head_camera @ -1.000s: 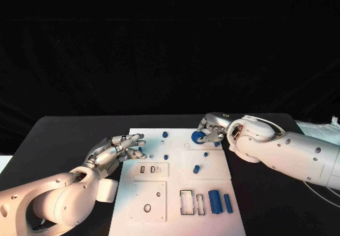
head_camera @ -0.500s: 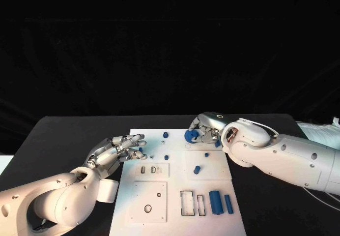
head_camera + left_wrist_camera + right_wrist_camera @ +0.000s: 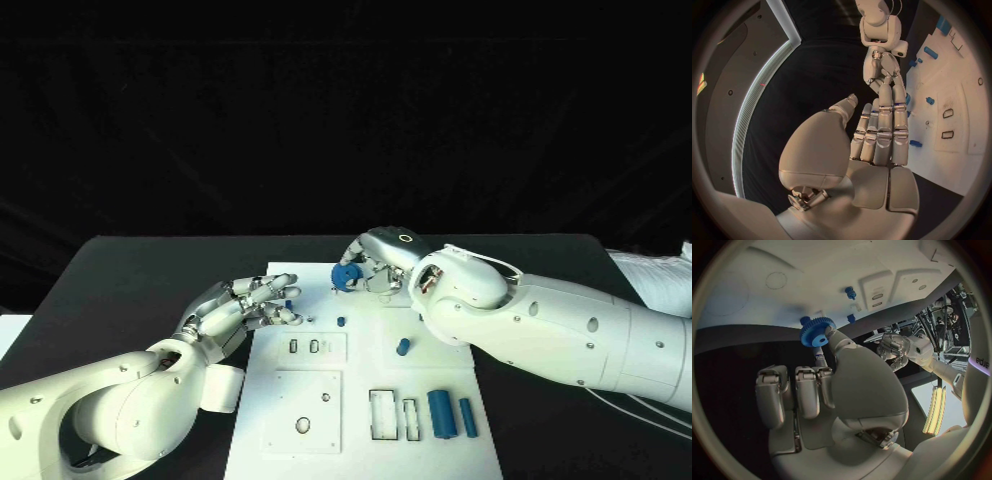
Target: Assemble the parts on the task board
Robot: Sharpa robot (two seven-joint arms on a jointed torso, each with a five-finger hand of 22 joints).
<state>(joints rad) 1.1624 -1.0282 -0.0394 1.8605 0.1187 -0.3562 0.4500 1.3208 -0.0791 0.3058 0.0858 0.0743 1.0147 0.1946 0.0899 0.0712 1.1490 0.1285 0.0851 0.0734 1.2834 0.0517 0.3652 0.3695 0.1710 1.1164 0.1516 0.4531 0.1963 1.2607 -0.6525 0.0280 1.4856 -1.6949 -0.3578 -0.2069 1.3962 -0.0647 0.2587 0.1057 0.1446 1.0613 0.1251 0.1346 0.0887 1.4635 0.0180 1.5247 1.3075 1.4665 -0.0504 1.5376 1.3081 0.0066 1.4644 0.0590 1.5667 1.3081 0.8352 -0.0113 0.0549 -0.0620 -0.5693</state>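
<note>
From my head view, my right hand (image 3: pixel 378 268) is over the far end of the white task board (image 3: pixel 433 375), its fingers clamped on a blue gear (image 3: pixel 346 274) that sits just off their tips toward my left side. My left hand (image 3: pixel 238 310) hovers at the board's left edge with its fingers loosely curled and apart, holding nothing; a small blue peg (image 3: pixel 340 321) stands just beyond them on the board. Nearer me lie a short blue pin (image 3: pixel 404 347) and two blue cylinders (image 3: pixel 449 414) side by side, all well apart from both hands. From my left wrist, my fingers (image 3: pixel 882 131) reach out straight and side by side above the black desk (image 3: pixel 817 75) beside the board. From my right wrist, the toothed gear is pinched at my fingertips (image 3: pixel 820 360), above the board.
</note>
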